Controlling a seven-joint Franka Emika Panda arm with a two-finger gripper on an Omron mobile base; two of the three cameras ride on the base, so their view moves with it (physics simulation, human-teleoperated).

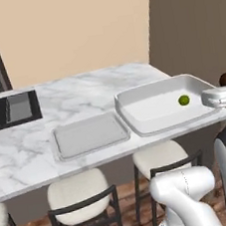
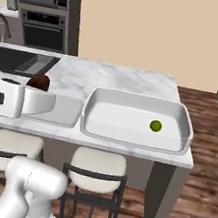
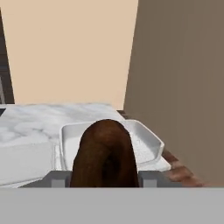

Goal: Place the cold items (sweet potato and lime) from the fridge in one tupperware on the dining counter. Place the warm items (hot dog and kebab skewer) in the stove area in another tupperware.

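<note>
The tool [image 3: 105,178] pinches the sweet potato [image 3: 105,155], carrying it toward the deep tupperware [image 3: 151,140] just ahead on the counter [image 3: 39,118], where the lime [image 2: 155,125] lies. Next: hover over the tupperware, release.

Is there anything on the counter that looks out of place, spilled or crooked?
Nothing stands out. The lime lies inside the deep tupperware on the dining counter, and the flat tray sits level beside it. The gripper is shut on the sweet potato, off the counter. No spills or damage show.
</note>
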